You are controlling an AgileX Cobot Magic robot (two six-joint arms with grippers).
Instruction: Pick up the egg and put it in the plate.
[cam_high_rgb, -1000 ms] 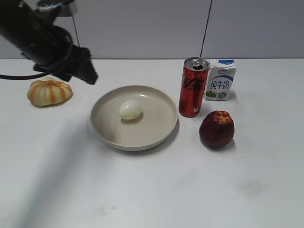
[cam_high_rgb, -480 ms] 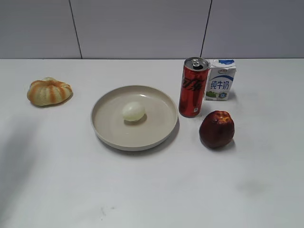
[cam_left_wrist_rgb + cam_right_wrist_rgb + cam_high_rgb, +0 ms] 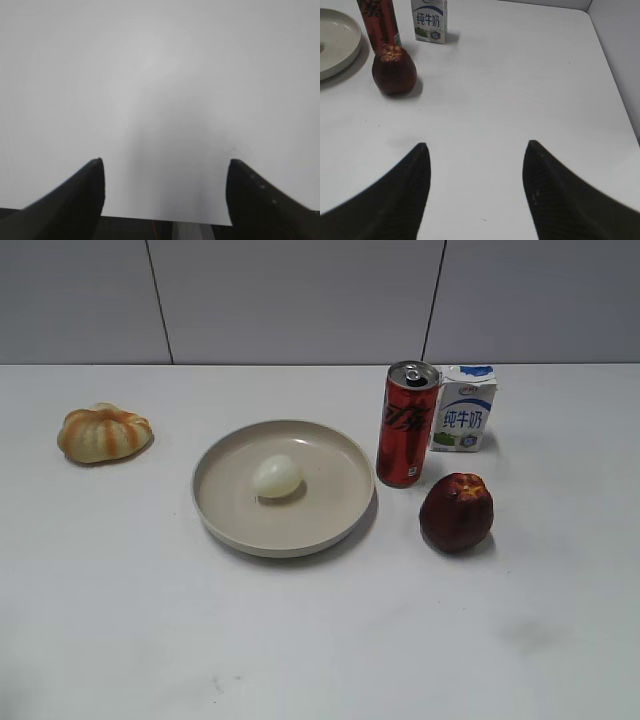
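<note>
The egg (image 3: 276, 477) is smooth and pale, with a soft sheen. The plate (image 3: 340, 515) is beige with an even matt finish, like plastic or unglazed ceramic; which one cannot be told. The table (image 3: 300, 640) is white, smooth and matt, with a few faint scuffs. The can (image 3: 406, 424) is glossy red metal with a bare silvery top. The carton (image 3: 465, 408) is printed paperboard with a slight gloss. The fruit (image 3: 456, 511) has a dark red, waxy, shiny skin. The bread roll is ribbed, orange and cream, and dull. Both grippers' fingers (image 3: 75, 200) (image 3: 560, 195) are black and matt, like plastic.
</note>
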